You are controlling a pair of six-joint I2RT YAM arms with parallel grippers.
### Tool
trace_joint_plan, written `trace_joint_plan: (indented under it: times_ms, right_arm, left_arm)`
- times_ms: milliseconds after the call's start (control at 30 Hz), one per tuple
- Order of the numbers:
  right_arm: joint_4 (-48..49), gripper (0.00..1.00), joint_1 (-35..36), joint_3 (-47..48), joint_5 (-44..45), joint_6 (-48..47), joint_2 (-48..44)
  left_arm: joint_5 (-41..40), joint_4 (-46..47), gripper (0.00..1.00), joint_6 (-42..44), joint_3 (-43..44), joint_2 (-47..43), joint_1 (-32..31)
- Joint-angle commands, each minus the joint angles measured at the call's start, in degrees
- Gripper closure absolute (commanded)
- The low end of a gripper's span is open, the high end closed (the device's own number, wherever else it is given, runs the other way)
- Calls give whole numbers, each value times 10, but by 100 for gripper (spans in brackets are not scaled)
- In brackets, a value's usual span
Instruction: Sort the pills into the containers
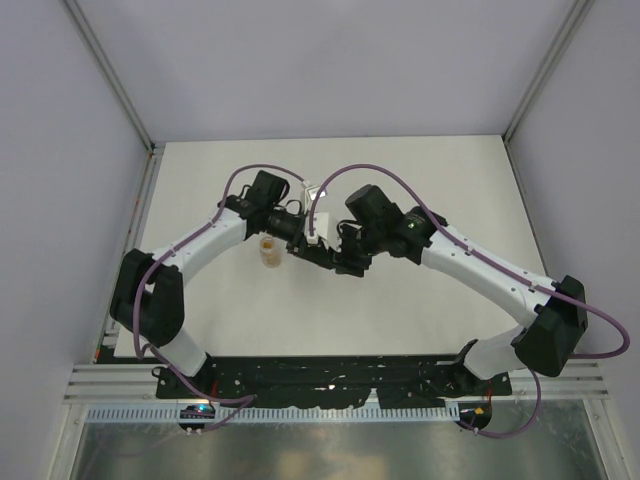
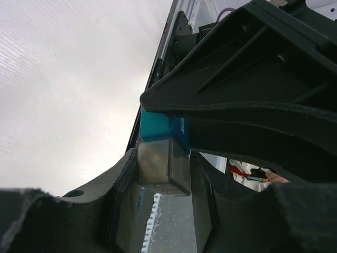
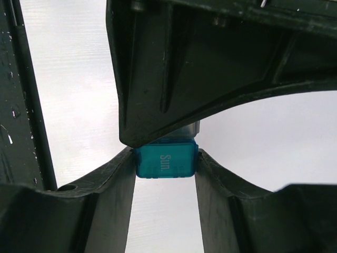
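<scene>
Teal box [image 3: 166,162] is sitting clamped between the two fingers of the right gripper [image 3: 165,155], both fingers pressing its sides, the word "Sun." facing the right wrist camera. Grey box [image 2: 162,168] is sitting right against it, the two touching edge to edge. In the left wrist view the grey one is lying just below the teal one. Left gripper [image 2: 163,158] is gripping the grey box at a narrow gap, a finger lying against each side of it. So both jaws are holding something: right on teal, left on grey, each arm taking one end of the pair. The two grippers are meeting nose to nose over the middle of the white table [image 1: 420,300]. In the top view the fingers are hiding the boxes, and I cannot tell whether the boxes are touching the table. Vial [image 1: 268,252] with an orange-brown top is standing upright on the table just left of the grippers, beside the left arm's wrist and apart from the boxes
</scene>
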Motion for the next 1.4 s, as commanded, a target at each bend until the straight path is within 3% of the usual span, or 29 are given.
trace_joint_plan:
  times_ms: [0, 33, 300, 333, 500, 733, 1000, 1367]
  right_arm:
    - [32, 92, 2, 5, 2, 9, -22]
    - [33, 92, 3, 5, 2, 9, -23]
    - [33, 92, 2, 6, 5, 10, -25]
    - [32, 92, 2, 5, 6, 10, -24]
    - [33, 93, 2, 4, 6, 10, -27]
    - [32, 93, 2, 1, 7, 8, -27]
    - [37, 93, 3, -7, 10, 9, -33]
    - [42, 93, 2, -10, 14, 10, -39]
  left_arm:
    - [42, 47, 92, -23, -6, 3, -3]
    - [44, 51, 99, -27, -8, 3, -3]
    - [47, 74, 100, -45, -18, 4, -3]
    - [49, 73, 97, -45, -17, 5, -3]
    - [40, 55, 56, -33, -9, 1, -2]
    - [32, 49, 31, -25, -9, -4, -2]
    - [25, 45, 31, -18, -11, -8, 3]
    - [25, 46, 50, -17, -12, -5, 6]
